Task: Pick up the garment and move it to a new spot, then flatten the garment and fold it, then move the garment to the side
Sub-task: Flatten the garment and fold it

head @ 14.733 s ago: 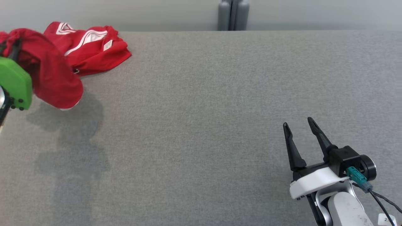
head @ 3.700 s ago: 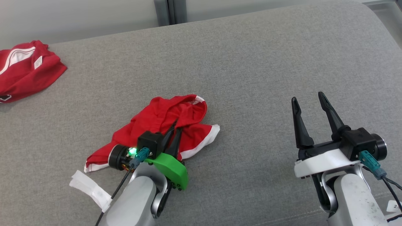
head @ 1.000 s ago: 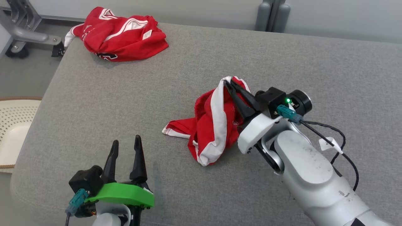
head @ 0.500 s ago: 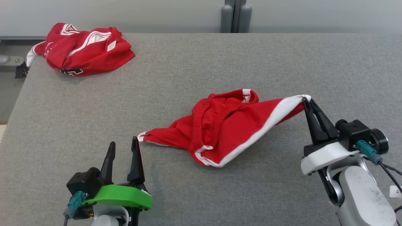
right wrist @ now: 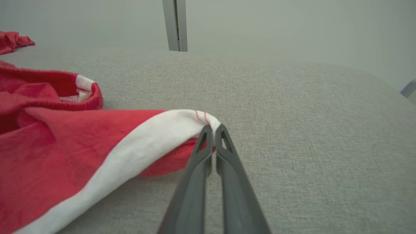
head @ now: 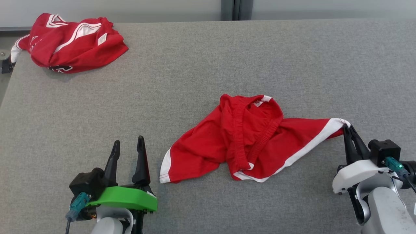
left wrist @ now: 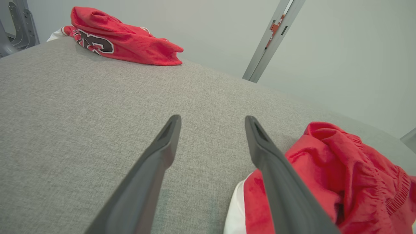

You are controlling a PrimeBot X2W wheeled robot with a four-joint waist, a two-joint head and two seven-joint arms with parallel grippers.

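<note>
The garment (head: 247, 136) is a pair of red shorts with white trim, lying crumpled across the middle of the grey padded table (head: 201, 65). My right gripper (head: 347, 127) is shut on the white-trimmed leg corner at its right end; the right wrist view shows the gripper (right wrist: 213, 128) pinching the garment (right wrist: 65, 143) there. My left gripper (head: 128, 144) stands open near the front left, just left of the garment's other leg. In the left wrist view the gripper (left wrist: 211, 120) has bare table between its fingers, and the garment (left wrist: 331, 175) lies to its right.
A second red garment (head: 70, 42) with white stripes is heaped at the table's far left corner, seen too in the left wrist view (left wrist: 120, 39). A grey post (head: 236, 9) stands behind the table. Bare grey surface spreads to the far right and front middle.
My right gripper has drawn the held leg corner rightward and lower, so the garment lies flatter and more spread out. The left gripper has opened and moved clear of the garment. The head camera shifted slightly.
</note>
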